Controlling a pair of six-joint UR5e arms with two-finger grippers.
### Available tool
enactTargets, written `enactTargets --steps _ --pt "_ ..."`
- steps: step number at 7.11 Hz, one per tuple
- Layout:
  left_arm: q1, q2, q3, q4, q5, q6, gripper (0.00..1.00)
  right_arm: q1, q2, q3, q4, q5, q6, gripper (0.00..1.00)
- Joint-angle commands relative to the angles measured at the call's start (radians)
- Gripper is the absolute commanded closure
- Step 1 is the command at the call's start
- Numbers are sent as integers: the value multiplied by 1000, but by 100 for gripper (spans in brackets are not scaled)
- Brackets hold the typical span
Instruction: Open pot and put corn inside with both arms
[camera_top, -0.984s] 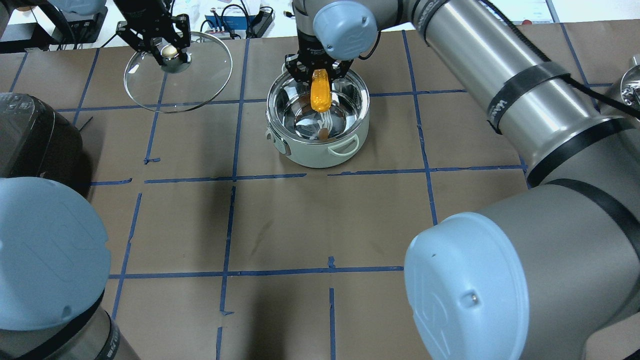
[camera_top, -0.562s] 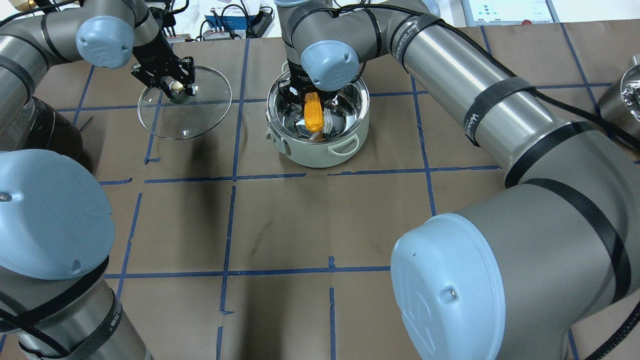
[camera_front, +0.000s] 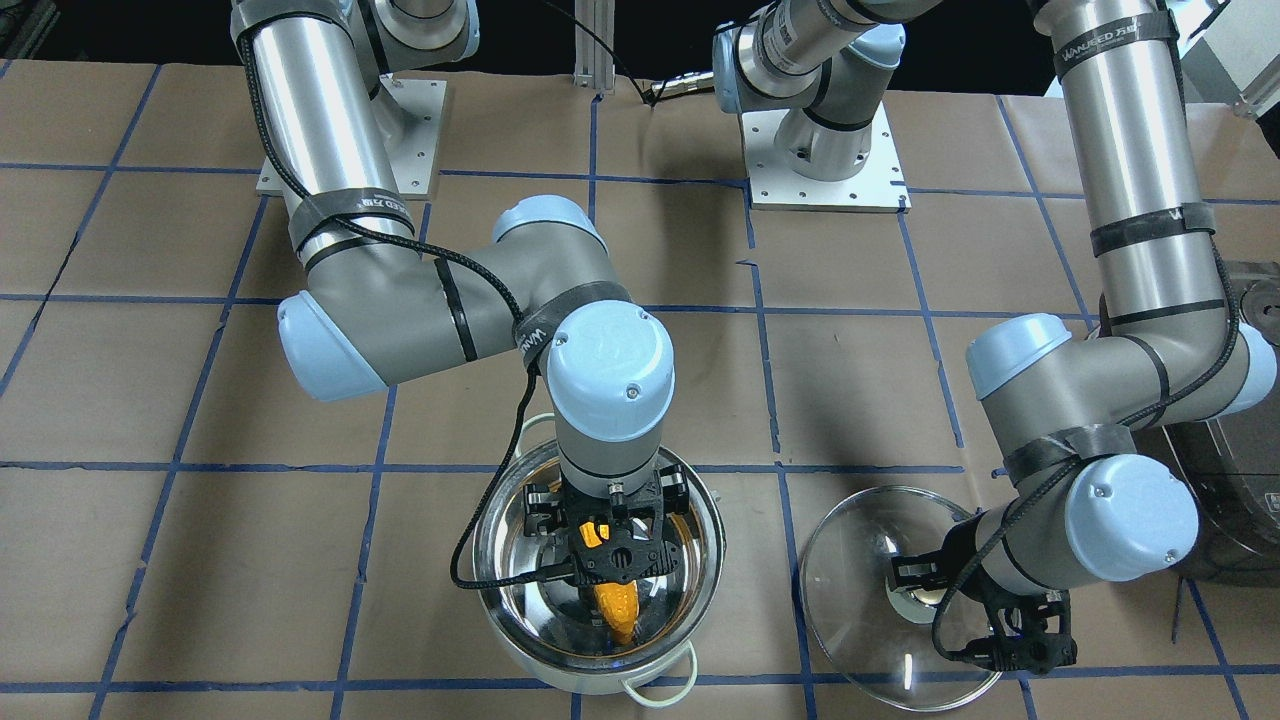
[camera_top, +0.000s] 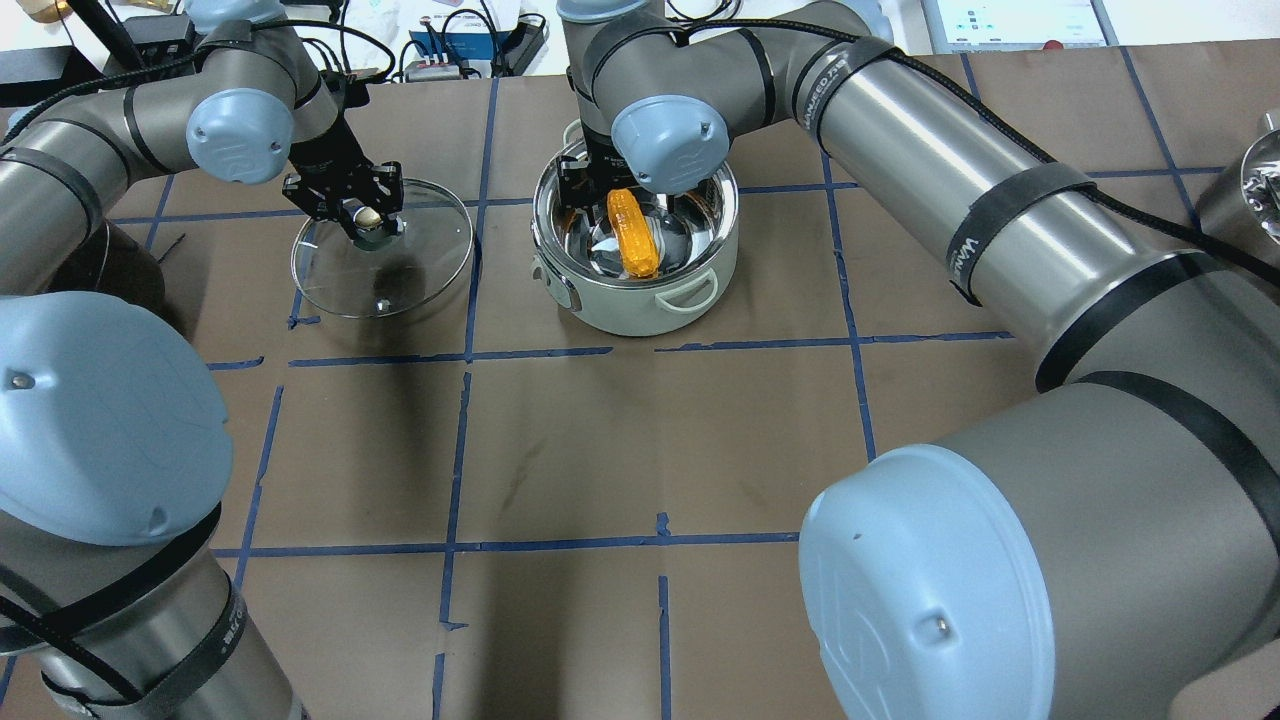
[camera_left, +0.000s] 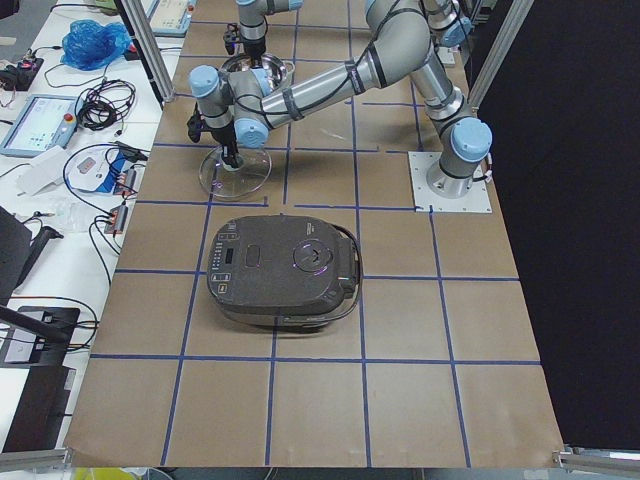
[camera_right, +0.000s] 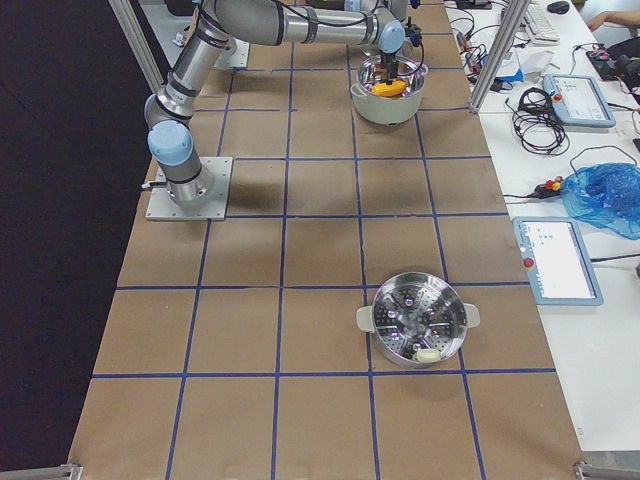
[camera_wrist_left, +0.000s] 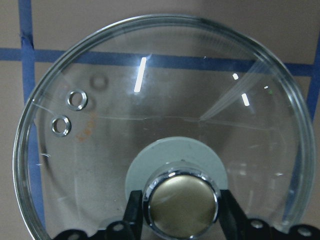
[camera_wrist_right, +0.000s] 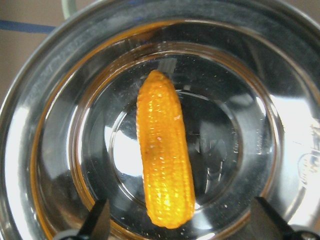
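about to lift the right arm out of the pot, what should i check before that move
1. The corn lies on the floor of the pot: ok.
2. The right gripper has its jaws open, apart from the corn: ok.
3. The pot stands upright, uncovered: ok.
4. The left gripper has its jaws shut on the knob of the lid: ok.
5. The lid rests on the table: cannot tell.

Bright overhead light; soft shadows; glare on pot (camera_wrist_right: 45, 125), lid (camera_wrist_left: 200, 75).
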Motion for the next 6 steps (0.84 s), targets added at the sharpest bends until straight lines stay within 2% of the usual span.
enactTargets --steps 1,2,3,4,5,6 --pt "0 13 -8 5 2 -11 0 -67 -152 21 146 5 4 0" --pt "-3 64 7 -18 5 -31 0 -118 -226 24 283 5 4 6" --pt "-18 172 11 -138 -1 -98 0 -188 -304 33 412 3 -10 8" --pt "-24 267 12 -244 -1 -118 0 -240 -404 104 477 6 -42 8" --pt "-44 352 12 -350 4 -111 0 -244 -495 205 475 9 -42 11" --pt "-82 442 3 -389 4 -109 0 -249 -568 317 377 8 -51 14"
